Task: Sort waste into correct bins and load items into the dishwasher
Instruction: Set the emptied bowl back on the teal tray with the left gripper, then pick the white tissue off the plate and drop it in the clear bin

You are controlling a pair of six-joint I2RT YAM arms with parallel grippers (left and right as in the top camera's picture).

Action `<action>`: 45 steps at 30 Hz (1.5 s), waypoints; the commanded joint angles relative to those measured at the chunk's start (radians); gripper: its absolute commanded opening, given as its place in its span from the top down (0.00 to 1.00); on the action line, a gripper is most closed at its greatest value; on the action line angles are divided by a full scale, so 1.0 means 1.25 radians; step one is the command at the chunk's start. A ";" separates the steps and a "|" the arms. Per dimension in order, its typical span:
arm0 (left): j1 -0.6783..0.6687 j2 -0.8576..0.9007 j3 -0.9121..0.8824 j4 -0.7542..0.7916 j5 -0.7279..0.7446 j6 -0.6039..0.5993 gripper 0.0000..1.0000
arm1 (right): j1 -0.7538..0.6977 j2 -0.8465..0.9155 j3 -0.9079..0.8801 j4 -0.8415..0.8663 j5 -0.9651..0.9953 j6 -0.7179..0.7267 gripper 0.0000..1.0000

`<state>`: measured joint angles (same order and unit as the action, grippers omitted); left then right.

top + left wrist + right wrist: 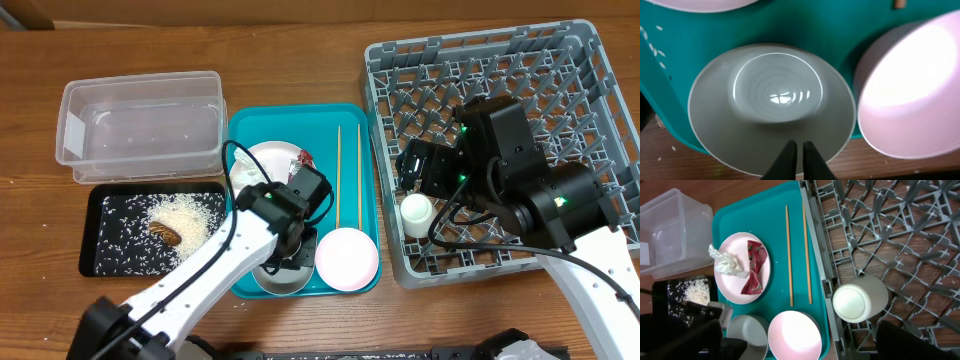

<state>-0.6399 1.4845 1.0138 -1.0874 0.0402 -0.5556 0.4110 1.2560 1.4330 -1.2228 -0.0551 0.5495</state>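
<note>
Two robot arms work at a wooden table. The step in hand looks like loading dishes. A small white cup point(860, 302) lies on its side in the large grey plastic dish rack point(480, 36), at its left edge. The next dish appears to be the round grey metal bowl point(775, 95).

This bowl sits upright at the near edge of the teal serving tray point(290, 124). It is just beside a pinkish-white bowl point(347, 258), and the two may be touching.

The left arm reaches in from the near side, its wrist bent down. The left hand point(800, 146) hovers over the metal bowl's near rim. Its fingers are almost together, with only a thin slit between them and nothing in it.

To take the bowl, the hand would need to open. It would then lower one finger inside the rim and one outside, pinch the wall, and lift clear of the pink bowl.

The right arm is folded over the rack, and the right hand point(418, 178) is just above the cup. The hand is wide open, and only a dark edge of it shows in its own camera.

A red shiny wrapper point(754, 267) and a crumpled white tissue point(727, 262) wait on the round white plate point(735, 245).
</note>
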 commanded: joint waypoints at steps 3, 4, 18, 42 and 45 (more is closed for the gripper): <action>0.022 -0.002 0.076 -0.053 -0.083 -0.042 0.67 | -0.002 0.001 0.006 0.002 -0.002 0.001 0.00; 0.034 -0.005 0.104 -0.062 -0.105 -0.040 0.56 | -0.002 0.001 0.006 0.002 -0.002 0.001 0.00; 0.284 0.172 0.169 0.237 -0.112 0.107 0.24 | -0.002 0.002 0.006 0.002 -0.002 0.001 0.00; 0.352 0.172 0.463 0.063 -0.205 0.116 0.96 | -0.002 0.017 -0.006 0.002 -0.006 0.001 0.00; 0.405 0.172 0.464 0.102 -0.234 0.116 0.96 | -0.002 0.017 -0.006 0.003 -0.005 0.001 0.00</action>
<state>-0.2100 1.7195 1.5738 -0.9817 -0.1467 -0.4225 0.4114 1.2766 1.4300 -1.2236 -0.0563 0.5495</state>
